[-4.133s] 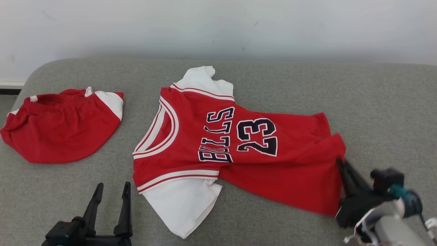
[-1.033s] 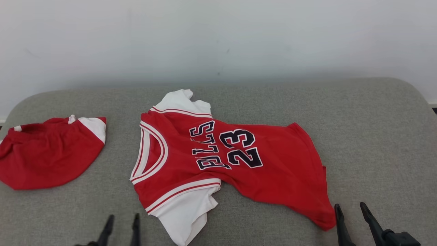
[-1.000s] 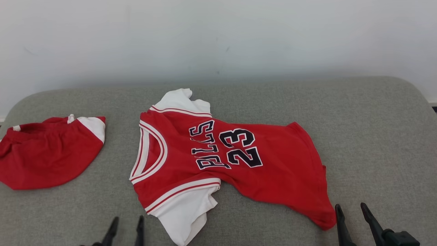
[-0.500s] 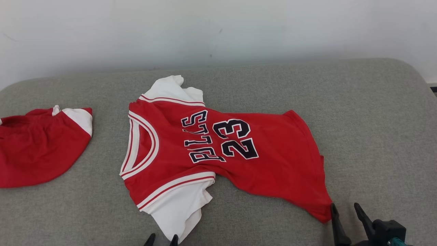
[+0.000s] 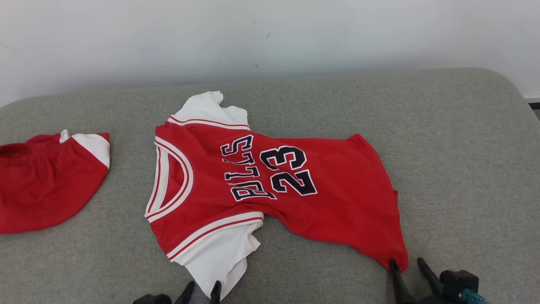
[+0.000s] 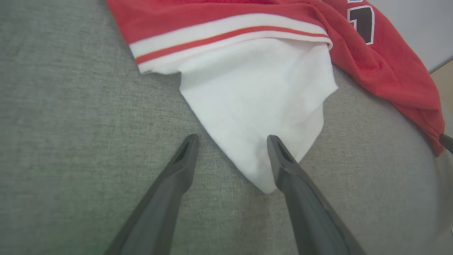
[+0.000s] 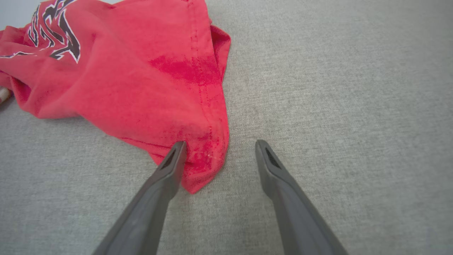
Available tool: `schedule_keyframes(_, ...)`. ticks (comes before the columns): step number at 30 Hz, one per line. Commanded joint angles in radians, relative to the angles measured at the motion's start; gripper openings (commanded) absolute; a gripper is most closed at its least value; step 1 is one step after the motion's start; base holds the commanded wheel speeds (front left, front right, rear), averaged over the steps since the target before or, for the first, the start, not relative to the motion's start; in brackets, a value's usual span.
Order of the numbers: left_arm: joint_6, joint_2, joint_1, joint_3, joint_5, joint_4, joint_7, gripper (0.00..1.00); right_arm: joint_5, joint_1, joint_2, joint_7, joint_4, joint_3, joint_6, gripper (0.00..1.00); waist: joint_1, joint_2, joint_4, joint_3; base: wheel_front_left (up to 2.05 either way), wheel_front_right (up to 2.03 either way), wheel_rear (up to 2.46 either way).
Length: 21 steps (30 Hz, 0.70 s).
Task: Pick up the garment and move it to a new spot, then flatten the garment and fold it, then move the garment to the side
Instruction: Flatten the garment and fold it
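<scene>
While the red jersey [image 5: 270, 185] lies spread on the grey cushion [image 5: 455, 147], the left fingers [image 6: 171, 184] stand open over its white sleeve tip, the right fingers [image 7: 162, 184] open at its hem corner.

A red garment with white trim [image 5: 46, 185] is seen bunched well to the left of the left gripper [image 5: 202, 290]. A grey padded surface [image 5: 464, 169] is spread beneath that gripper, and a white wall [image 5: 270, 33] is seen beyond it.
</scene>
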<state>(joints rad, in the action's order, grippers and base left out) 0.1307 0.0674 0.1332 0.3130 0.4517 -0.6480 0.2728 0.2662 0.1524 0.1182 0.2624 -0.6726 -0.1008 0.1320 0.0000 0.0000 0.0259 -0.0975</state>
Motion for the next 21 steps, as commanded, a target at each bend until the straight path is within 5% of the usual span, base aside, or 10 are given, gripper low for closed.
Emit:
schedule_keyframes(1, -0.001, -0.013, 0.002, 0.02, 0.025, -0.031, -0.015, 1.0, 0.022, 0.014, -0.005, 0.002, -0.02, -0.012, -0.003, 1.0, 0.0, 0.0, 0.0, 0.0, 0.0, 0.0, 0.0)
schedule_keyframes(2, -0.001, -0.015, 0.005, 0.026, 0.04, -0.038, -0.016, 1.0, 0.033, 0.017, -0.007, 0.002, -0.04, -0.023, -0.003, 1.0, 0.0, 0.0, 0.0, 0.001, 0.0, 0.0, 0.0)
schedule_keyframes(3, -0.001, -0.017, 0.008, 0.033, 0.059, -0.047, -0.016, 1.0, 0.043, 0.023, -0.008, 0.002, -0.055, -0.033, -0.003, 0.46, 0.0, 0.0, -0.001, 0.002, 0.0, 0.0, 0.0)
schedule_keyframes(4, -0.001, -0.018, 0.01, 0.044, 0.076, -0.058, -0.017, 1.0, 0.052, 0.03, -0.004, 0.002, -0.067, -0.042, -0.003, 0.38, 0.0, 0.0, -0.002, 0.003, 0.0, 0.0, 0.0)
schedule_keyframes(5, -0.001, -0.019, 0.012, 0.053, 0.085, -0.065, -0.018, 0.54, 0.067, 0.034, -0.005, 0.002, -0.075, -0.048, -0.003, 0.0, 0.0, 0.0, -0.003, 0.004, 0.0, 0.0, 0.0)
schedule_keyframes(7, -0.001, -0.021, 0.019, 0.065, 0.118, -0.08, -0.019, 0.0, 0.103, 0.036, -0.011, 0.002, -0.094, -0.058, -0.003, 0.0, 0.0, 0.0, -0.003, 0.007, 0.0, 0.0, 0.0)
schedule_keyframes(21, -0.001, 0.039, 0.036, -0.052, 0.181, 0.188, -0.008, 0.0, 0.137, -0.01, 0.063, 0.002, 0.233, -0.137, -0.003, 0.0, 0.0, 0.0, -0.007, 0.019, 0.0, 0.0, 0.0)
